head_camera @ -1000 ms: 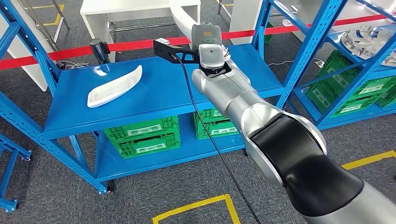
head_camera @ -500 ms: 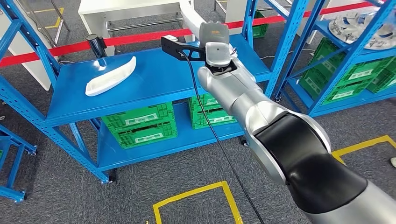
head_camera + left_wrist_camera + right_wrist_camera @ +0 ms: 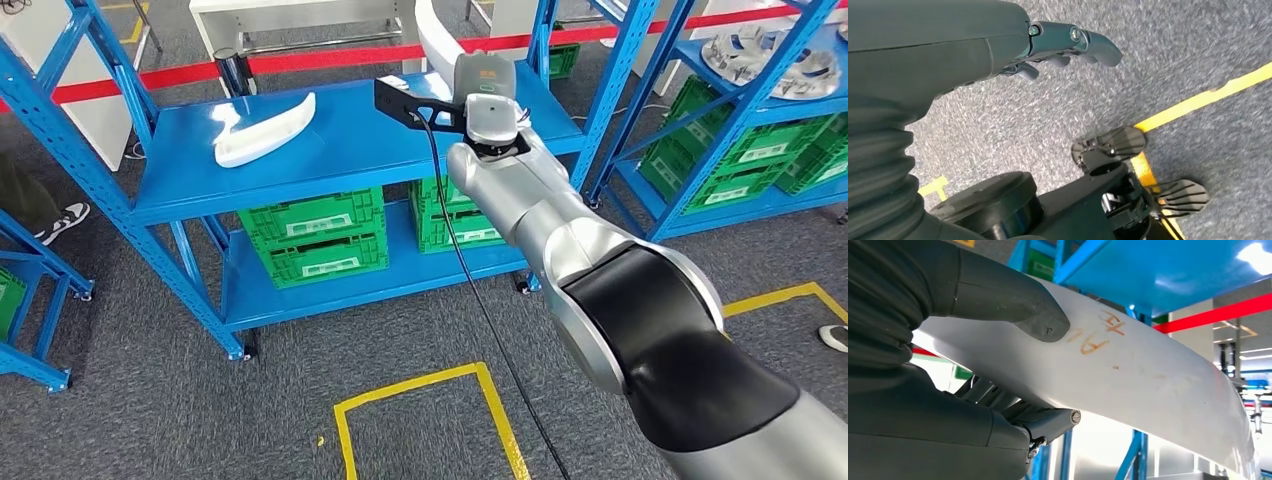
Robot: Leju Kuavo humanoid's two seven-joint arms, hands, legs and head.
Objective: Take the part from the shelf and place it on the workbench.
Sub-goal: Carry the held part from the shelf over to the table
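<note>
- Head view: the right arm (image 3: 560, 230) reached forward over the blue shelf (image 3: 340, 150), its wrist housing covering the hand itself. Past the wrist a curved white part (image 3: 432, 35) rose beyond the arm, clear of the shelf board. A second white part (image 3: 263, 130) lay flat on the shelf's top board, well apart from the arm towards the left. Green crates (image 3: 318, 240) sat on the lower board, and a red barrier tape (image 3: 300, 58) ran behind the rack. A person's shoe (image 3: 66, 218) showed at the left edge.
- Left wrist view: the left hand (image 3: 1058, 47) hung over grey carpet (image 3: 1198, 45) crossed by a yellow floor line (image 3: 1198, 100). Its fingers (image 3: 1088, 42) were curled loosely and held nothing.
- Right wrist view: the right hand (image 3: 998, 365) gripped the white part, with the thumb (image 3: 1018, 307) pressed on its upper face and the darker fingers (image 3: 1043, 422) wrapped beneath. Orange handwriting (image 3: 1103, 337) marked the part's surface. The part stretched away from the hand, with the blue shelf board above and behind it.
- Judgement: the pick looked done and the carry stage was in hand, since the part was held off the shelf. The next move seemed to call for drawing the long part clear of the blue uprights without knocking them, then turning towards the workbench, which could not be picked out with certainty here, while keeping a firm hold.
</note>
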